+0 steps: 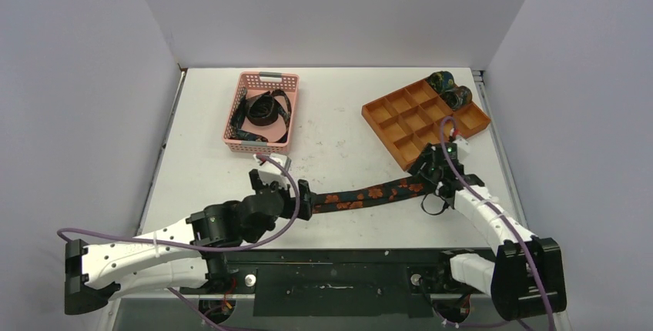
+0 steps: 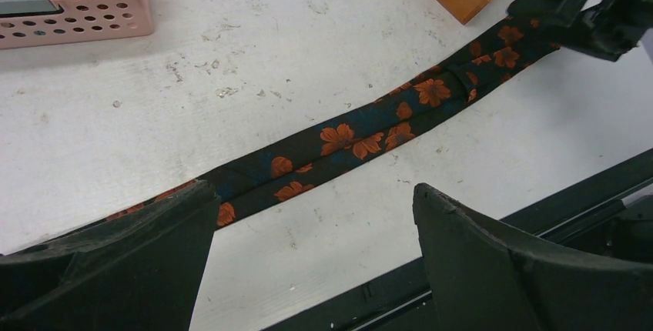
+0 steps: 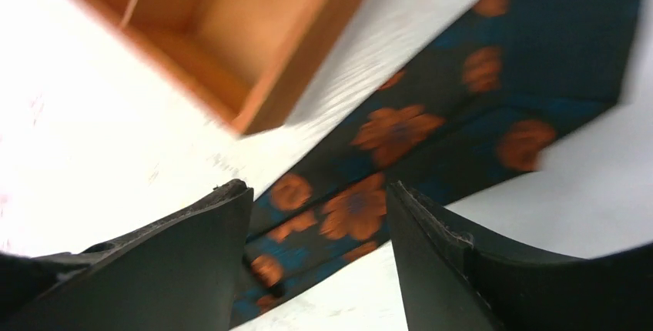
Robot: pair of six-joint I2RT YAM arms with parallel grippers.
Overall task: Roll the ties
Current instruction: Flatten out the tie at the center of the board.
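Orange-flowered tie (image 1: 370,194) lies flat on the counter (image 1: 339,115) between both arms, left gripper (image 1: 304,196) wide open, right gripper (image 1: 426,171) parted over its wide end, both empty; rolling looks unstarted, so next I pinch an end.

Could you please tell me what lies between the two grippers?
The flat orange-flowered tie runs from the left gripper to the right gripper; the top view shows it.
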